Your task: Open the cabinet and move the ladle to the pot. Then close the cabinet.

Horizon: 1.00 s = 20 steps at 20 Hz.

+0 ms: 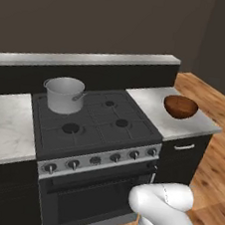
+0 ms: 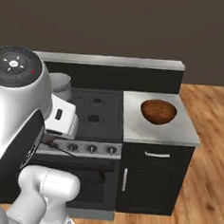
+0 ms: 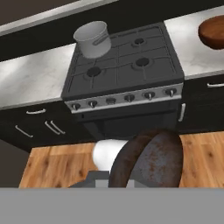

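Jaws pressed tight together, most likely pinching the thin handle of the ladle (image 3: 151,159), low down in front of the oven door (image 2: 93,188). Big, round, rusty-brown scoop very close to the hand camera. Probably stiff metal and light, but heavier at the scoop end, so likely to swing or turn in such a thin grip. Best held well up the handle.

Pot (image 1: 64,94) standing upright on the back left burner of the stove (image 1: 102,126), mouth open. Hard rim, and maybe light enough to tip if bumped.

Lots of free room above the stove. Knobs (image 1: 114,158) along the front edge to lift over. Brown bowl (image 1: 180,107) well apart on the right tabletop (image 1: 146,96).
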Available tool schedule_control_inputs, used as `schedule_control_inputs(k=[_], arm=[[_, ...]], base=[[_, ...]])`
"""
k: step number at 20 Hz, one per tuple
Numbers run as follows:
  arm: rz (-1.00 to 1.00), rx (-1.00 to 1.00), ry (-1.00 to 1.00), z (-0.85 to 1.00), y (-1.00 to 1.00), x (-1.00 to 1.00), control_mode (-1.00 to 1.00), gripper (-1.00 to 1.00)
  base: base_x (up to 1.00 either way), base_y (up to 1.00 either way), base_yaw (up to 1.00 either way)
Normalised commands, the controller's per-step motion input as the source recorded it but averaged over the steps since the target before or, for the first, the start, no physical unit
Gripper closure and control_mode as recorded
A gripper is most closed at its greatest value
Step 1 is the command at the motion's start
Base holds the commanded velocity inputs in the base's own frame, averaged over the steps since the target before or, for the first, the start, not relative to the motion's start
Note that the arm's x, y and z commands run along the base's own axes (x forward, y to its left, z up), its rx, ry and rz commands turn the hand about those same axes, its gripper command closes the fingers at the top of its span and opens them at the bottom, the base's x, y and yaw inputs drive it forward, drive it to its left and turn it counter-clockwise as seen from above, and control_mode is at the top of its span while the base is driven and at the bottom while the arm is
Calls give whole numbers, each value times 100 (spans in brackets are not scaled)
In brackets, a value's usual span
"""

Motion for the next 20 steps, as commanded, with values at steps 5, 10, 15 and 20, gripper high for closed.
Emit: schedule_control_inputs(k=[5,10,15,20], arm=[[0,0,0,0,0,0,100,100],[0,0,0,0,0,0,100,100],[0,0,0,0,0,0,100,100],[0,0,0,0,0,0,100,100]], base=[[76,100,7],[100,100,7],[100,71,14],[100,35,26]])
